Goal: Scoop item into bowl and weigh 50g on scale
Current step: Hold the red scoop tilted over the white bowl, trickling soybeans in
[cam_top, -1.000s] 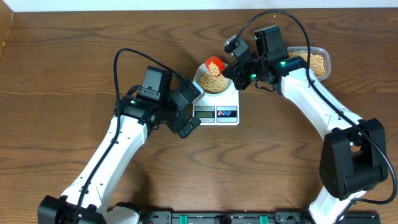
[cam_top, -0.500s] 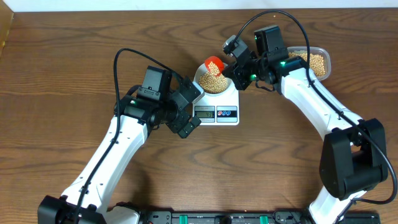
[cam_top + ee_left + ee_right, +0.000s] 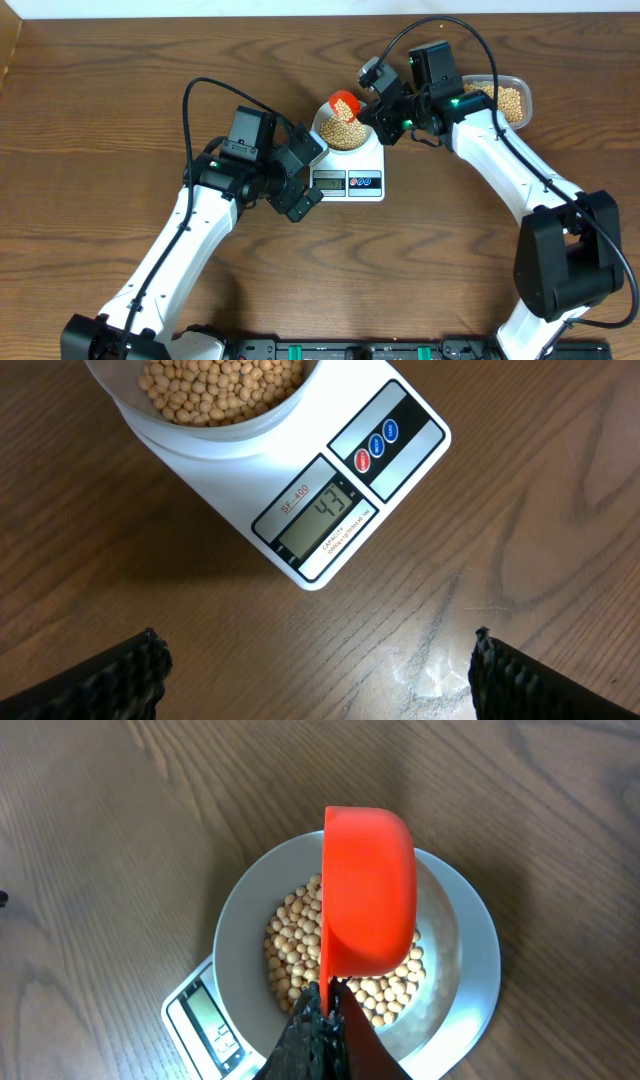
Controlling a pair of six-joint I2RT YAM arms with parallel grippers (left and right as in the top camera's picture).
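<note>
Wood table (image 3: 100, 150): brown grain; it carries everything below.
Left gripper (image 3: 325, 680): jaws spread wide and holding nothing. It hangs just left of the scale, and its camera looks down on the display.
Scale (image 3: 300, 465): flat, white, with a red and two blue buttons beside the display (image 3: 322, 520). The digits look like 43, which is short of the target.
Bowl (image 3: 470, 950): pale, and sits squarely on the scale's platform.
Beans (image 3: 290, 950): a tan heap covers the bowl's floor, well below the rim.
Scoop (image 3: 370, 890): orange-red, tipped on its side directly over the bowl. Only its back shows to the wrist camera, but from overhead I can tell that beans are left inside.
Right gripper (image 3: 325, 1020): clamped tight on the scoop's handle, just above the bowl's near edge.
Tub (image 3: 524, 100): clear plastic, far right, with plenty of beans in it.
Step in hand: pouring, and topping the bowl up toward fifty grams.
Next move: probably only a small addition is needed. A few beans should be let fall at a time and the display checked between pours, because a full scoop would likely overshoot.
</note>
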